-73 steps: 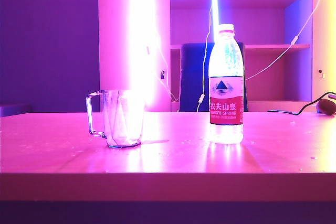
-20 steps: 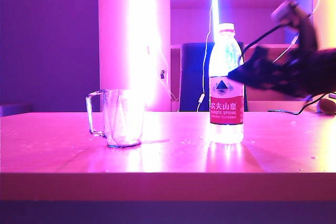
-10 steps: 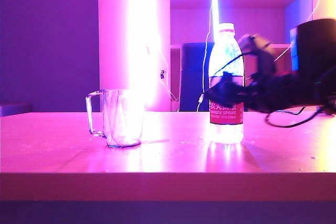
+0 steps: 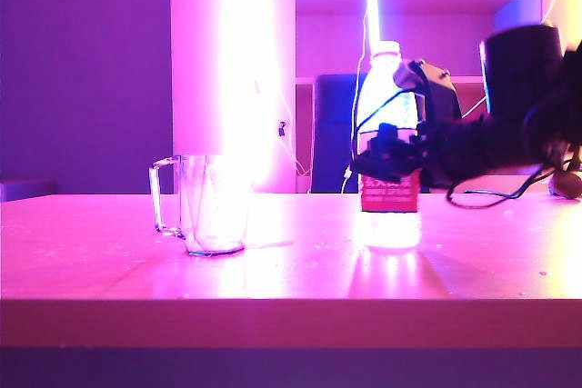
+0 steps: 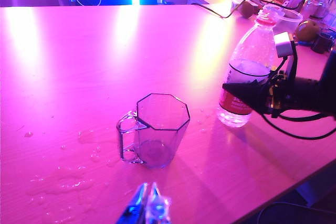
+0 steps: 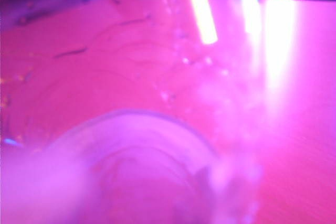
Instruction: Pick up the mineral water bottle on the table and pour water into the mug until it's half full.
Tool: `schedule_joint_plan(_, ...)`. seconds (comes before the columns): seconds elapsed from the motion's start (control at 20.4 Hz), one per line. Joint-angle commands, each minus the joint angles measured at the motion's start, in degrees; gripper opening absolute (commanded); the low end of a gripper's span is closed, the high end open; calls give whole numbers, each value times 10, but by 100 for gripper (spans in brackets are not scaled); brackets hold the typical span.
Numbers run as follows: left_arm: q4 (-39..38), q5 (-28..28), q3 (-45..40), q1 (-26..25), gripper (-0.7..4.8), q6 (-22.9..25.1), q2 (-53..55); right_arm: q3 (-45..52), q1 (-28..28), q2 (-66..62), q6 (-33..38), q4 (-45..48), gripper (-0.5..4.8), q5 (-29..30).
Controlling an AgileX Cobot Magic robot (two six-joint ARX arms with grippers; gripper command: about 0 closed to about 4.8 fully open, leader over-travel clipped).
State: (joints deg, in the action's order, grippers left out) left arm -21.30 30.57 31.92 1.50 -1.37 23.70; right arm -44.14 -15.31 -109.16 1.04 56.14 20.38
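The mineral water bottle (image 4: 389, 88), clear with a red label, stands on the table at centre right, with water (image 4: 391, 229) bright in its base. My right gripper (image 4: 386, 156) reaches in from the right, its dark fingers clamped on both sides of the bottle at label height. The left wrist view shows the same grip on the bottle (image 5: 247, 51). The right wrist view is a blur with the table and light reflections beyond the bottle. The clear faceted mug (image 4: 214, 204) stands upright to the left, apart from the bottle. My left gripper (image 5: 148, 199) hangs shut, short of the mug (image 5: 157, 135).
Water drops and a thin puddle (image 5: 58, 182) lie on the table near the mug. The table's far edge (image 5: 294, 182) runs well behind the bottle. A dark cable (image 5: 220, 11) and round fruits (image 5: 307, 30) sit at the far side. A chair (image 4: 332, 134) and shelves stand behind.
My right arm has come in from the right and slid left around the bottle. Its fingers have drawn in onto the bottle, which has shifted slightly. The mug is unmoved; my left gripper has risen and shifted sideways.
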Motion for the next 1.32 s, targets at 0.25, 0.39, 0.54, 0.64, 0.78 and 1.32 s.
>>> schedule_joint_plan(0.25,4,2,2,0,-5,-2,-1,-140,-49,119,-282,-414,248,-161)
schedule_joint_plan(0.39,4,1,2,0,-5,-2,0,-194,-88,119,-369,-489,251,-243)
schedule_joint_plan(0.54,4,2,2,0,-5,-2,-1,-217,-128,119,-440,-499,252,-323)
schedule_joint_plan(0.64,4,2,2,0,-5,-2,-1,-218,-145,116,-495,-501,252,-358)
schedule_joint_plan(0.78,4,2,2,0,-5,-2,-1,-218,-164,108,-553,-497,251,-397)
schedule_joint_plan(1.32,4,1,2,0,-5,-2,-1,-229,-205,56,-753,-438,252,-556)
